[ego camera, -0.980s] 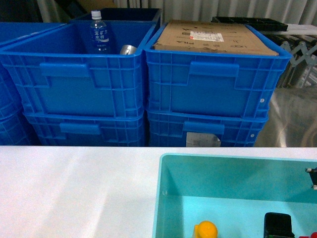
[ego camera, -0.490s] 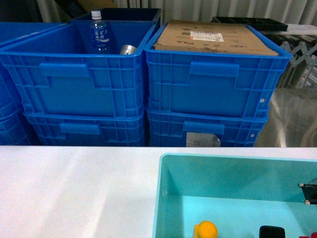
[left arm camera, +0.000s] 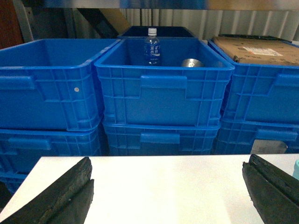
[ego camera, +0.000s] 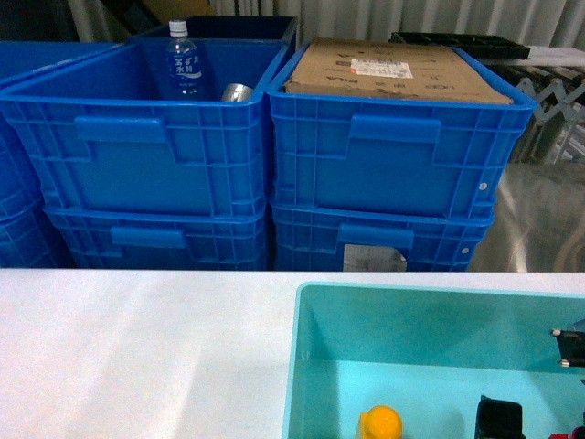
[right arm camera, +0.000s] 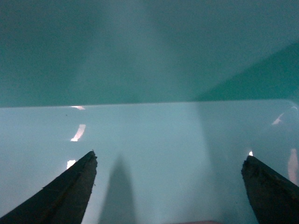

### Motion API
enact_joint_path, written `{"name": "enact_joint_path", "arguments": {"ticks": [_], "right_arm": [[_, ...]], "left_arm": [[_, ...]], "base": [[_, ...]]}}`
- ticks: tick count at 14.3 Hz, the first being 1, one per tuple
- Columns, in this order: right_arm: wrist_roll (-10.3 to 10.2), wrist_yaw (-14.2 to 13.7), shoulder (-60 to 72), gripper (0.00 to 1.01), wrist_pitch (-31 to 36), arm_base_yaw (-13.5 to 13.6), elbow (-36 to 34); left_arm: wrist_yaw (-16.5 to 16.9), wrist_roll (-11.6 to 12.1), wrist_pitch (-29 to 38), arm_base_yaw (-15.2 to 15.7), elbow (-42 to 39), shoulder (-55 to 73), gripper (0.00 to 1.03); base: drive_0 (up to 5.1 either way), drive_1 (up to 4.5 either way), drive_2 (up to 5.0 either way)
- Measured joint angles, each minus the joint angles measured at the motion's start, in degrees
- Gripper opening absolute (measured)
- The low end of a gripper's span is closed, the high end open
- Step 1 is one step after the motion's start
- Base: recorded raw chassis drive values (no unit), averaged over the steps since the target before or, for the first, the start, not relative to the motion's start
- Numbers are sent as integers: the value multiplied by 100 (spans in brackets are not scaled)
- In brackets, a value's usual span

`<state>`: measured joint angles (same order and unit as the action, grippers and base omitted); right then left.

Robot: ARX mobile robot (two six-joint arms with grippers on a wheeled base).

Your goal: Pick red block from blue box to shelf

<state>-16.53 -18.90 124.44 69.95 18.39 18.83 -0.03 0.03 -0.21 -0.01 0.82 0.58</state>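
Head view: the blue box sits on a white table; the red block is barely seen at the lower right edge, beside the right gripper. A yellow block lies near — a mistaken pick is risked.

Left wrist view: the left gripper is spread wide, empty, facing dark blue crates.

Right wrist view: jaws are parted over the bare box floor — only a sliver of the block is seen at the bottom edge.

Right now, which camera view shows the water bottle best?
The left wrist view: the water bottle stands upright in the middle dark blue crate, its base hidden behind the rim. The head view shows it too, at an angle, its base hidden. The right wrist view shows only the turquoise bin's floor and a sliver of the red block.
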Motion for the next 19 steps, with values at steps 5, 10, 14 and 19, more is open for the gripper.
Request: {"name": "enact_joint_path", "arguments": {"ticks": [5, 10, 14, 19], "right_arm": [[129, 380, 278, 31, 417, -46, 59], [168, 409, -588, 26, -879, -46, 278], [256, 525, -1582, 26, -1672, -44, 188], [243, 1281, -4301, 26, -4312, -260, 7]], "left_arm": [[0, -2, 0, 0, 0, 0, 98], [0, 0, 0, 0, 0, 0, 98], [0, 0, 0, 0, 0, 0, 98], [0, -2, 0, 0, 0, 0, 98]], "base": [[0, 0, 0], [0, 0, 0], [0, 0, 0], [0, 0, 0]]}}
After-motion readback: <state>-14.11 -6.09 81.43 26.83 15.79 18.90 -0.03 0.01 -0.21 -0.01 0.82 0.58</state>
